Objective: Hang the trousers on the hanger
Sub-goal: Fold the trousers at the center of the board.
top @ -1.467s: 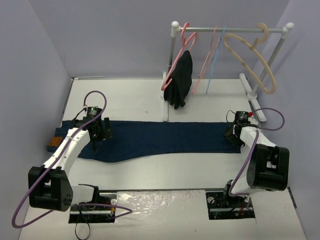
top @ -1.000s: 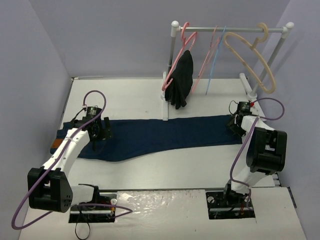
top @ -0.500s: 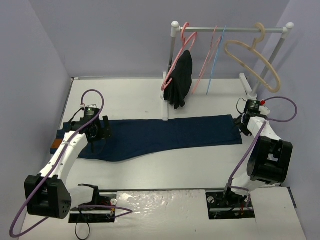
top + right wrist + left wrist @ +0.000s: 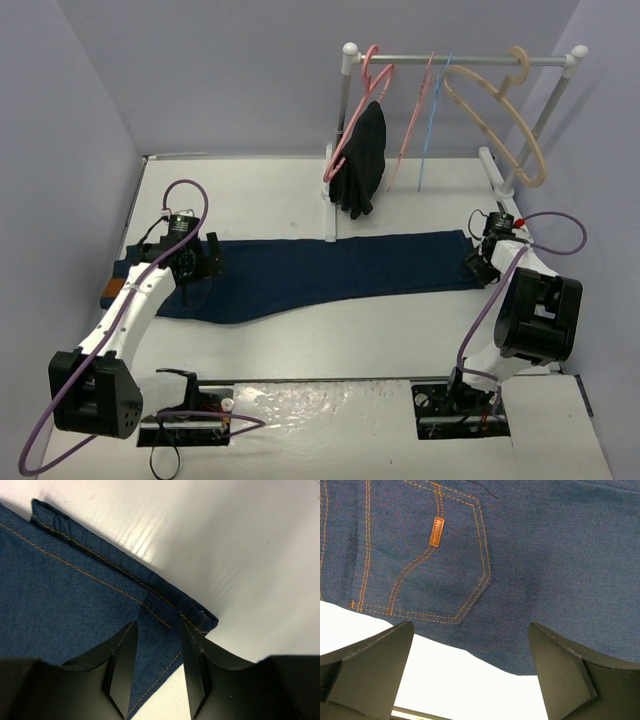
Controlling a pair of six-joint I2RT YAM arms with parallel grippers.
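Note:
The trousers (image 4: 330, 265) lie flat across the table, dark blue denim, waist end at the left and leg hem at the right. My left gripper (image 4: 197, 265) hovers wide open over the seat, with a back pocket (image 4: 430, 565) and the cloth's near edge below its jaws (image 4: 471, 630). My right gripper (image 4: 478, 265) stands at the hem corner (image 4: 200, 620). Its jaws (image 4: 159, 627) are narrowed but apart, with denim (image 4: 65, 595) lying between the fingers. The light-blue hanger (image 4: 428, 120) hangs on the rail at the back.
A white rail (image 4: 460, 58) at the back right carries pink hangers (image 4: 375, 90), a black garment (image 4: 362, 160) and a thick beige hanger (image 4: 500, 110). Its foot bars (image 4: 332, 215) rest just behind the trousers. Purple walls close in both sides.
My right gripper has come back down onto the hem corner and its jaws have narrowed. The beige hanger has swung a little. The left arm has hardly moved.

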